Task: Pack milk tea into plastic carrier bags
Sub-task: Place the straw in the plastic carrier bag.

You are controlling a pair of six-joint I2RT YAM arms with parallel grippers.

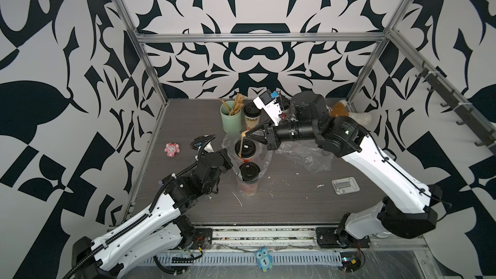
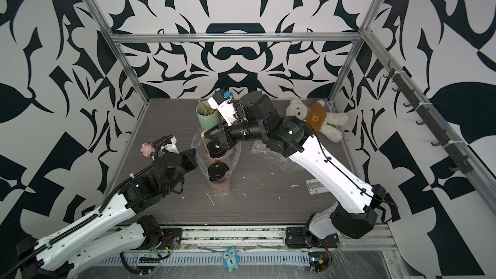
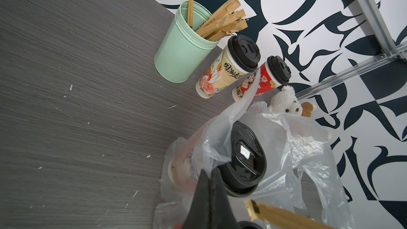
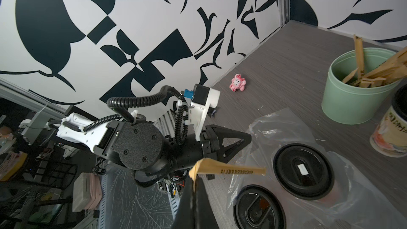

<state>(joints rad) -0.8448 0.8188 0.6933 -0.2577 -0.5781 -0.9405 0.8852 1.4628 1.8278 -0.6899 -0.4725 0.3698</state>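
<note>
Bag (image 1: 264, 161), left hand (image 3: 210, 171) pinching rim, right hand (image 4: 195, 179) level, gripping stick (image 4: 233, 170)

Grey table (image 1: 281, 202) with cups (image 1: 251, 115), bags (image 1: 308, 157), holder (image 1: 230, 122)

Bagged cups (image 1: 249, 171) mid-table; green holder (image 1: 230, 123) behind; loose bag (image 1: 306, 158) right; front table (image 1: 281, 205) open.

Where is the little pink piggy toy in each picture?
Top view: the pink piggy toy lies on the table, left of the mint-green holder.
Top view: same spot, beside the left arm's cable.
Left wrist view: not in it.
Right wrist view: on the table near the wall.
Shared landmark: the mint-green holder, seen in all four.
</note>
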